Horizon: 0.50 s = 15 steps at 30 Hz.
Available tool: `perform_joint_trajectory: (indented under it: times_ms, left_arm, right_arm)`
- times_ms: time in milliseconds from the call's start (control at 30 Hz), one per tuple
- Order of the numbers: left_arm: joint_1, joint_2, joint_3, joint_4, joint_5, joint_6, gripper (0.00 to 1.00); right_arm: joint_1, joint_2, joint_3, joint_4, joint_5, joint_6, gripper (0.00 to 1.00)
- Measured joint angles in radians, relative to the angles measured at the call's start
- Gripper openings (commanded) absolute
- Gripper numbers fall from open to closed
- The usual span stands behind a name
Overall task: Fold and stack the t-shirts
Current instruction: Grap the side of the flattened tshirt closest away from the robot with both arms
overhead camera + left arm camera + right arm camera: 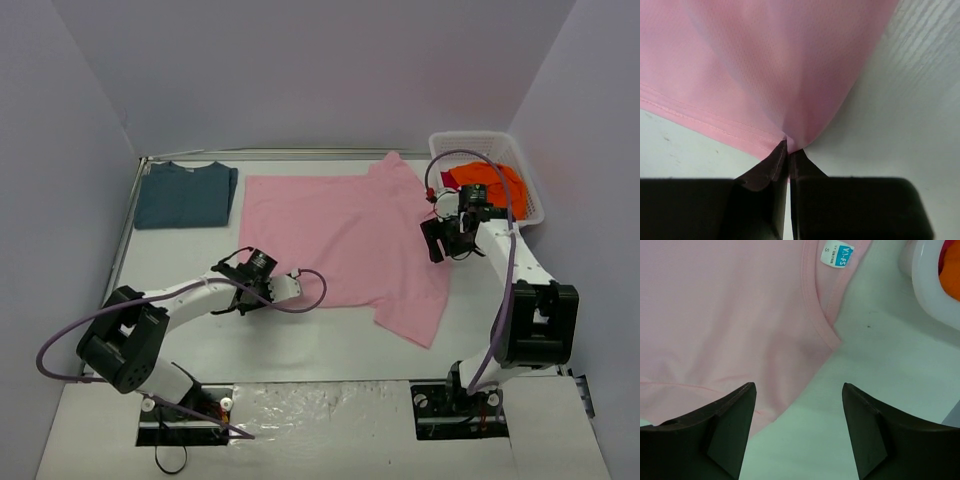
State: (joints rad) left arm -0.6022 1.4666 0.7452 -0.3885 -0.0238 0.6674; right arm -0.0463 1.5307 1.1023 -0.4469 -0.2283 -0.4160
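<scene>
Bright, even overhead light with soft, faint shadows.
Glare streaks the tabletop (300, 350) at its near edge; wrist views show gripper fingers (730, 430) dark and slightly blurred.

The pink shirt (340, 235) was a plain light pink, its neck label (837, 255) white with blue print. The teal-blue shirt (185, 195) at far left was dark and plain. The orange shirt (505, 178) was bright, its mesh basket (470, 138) white, the desk (330, 350) pale grey-white.
</scene>
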Motion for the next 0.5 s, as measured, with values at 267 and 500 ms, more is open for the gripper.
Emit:
perform_joint_trajectory:
  times_ms: [267, 500]
  left_arm:
    - [0.186, 0.010, 0.151, -0.109, 0.213, -0.080, 0.02]
    - [0.244, 0.064, 0.161, -0.172, 0.328, -0.081, 0.02]
  right_arm:
    - [0.002, -0.164, 0.016, -0.222, 0.006, -0.192, 0.41]
    - [0.151, -0.182, 0.006, -0.465, 0.034, -0.382, 0.47]
